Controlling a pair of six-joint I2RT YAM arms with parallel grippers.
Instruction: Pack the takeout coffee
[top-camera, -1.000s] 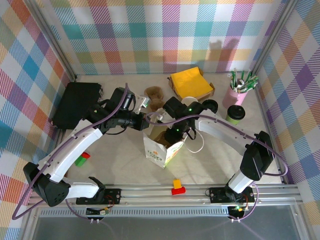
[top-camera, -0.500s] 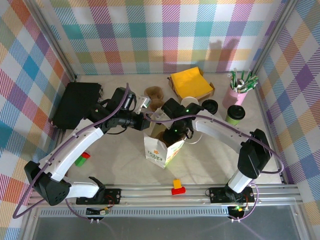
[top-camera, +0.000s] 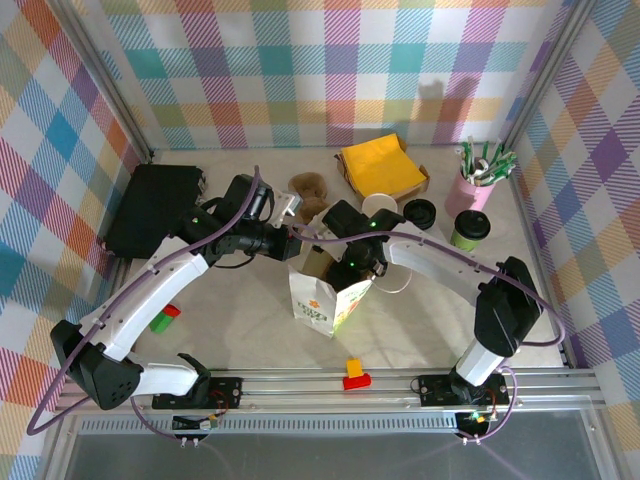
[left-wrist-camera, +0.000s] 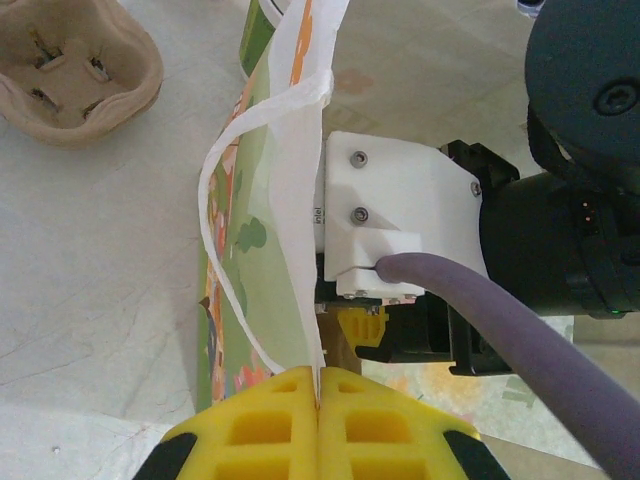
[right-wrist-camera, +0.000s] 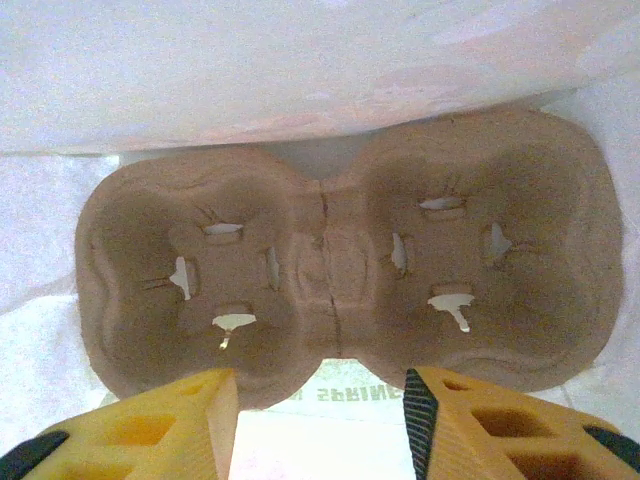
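Bag (top-camera: 316, 305) partly hides right pincer (right-wrist-camera: 318, 385), spread over a cup tray (right-wrist-camera: 340, 250); left pincer (left-wrist-camera: 318, 385) pinches the bag's rim.

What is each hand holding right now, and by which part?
The left hand pinches the upper edge of the white paper bag. The right hand is open inside the bag and holds nothing; the cardboard cup tray lies beneath it.

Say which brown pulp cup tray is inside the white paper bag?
The brown pulp tray with white paper bag walls around it; the other tray lies outside on the table.
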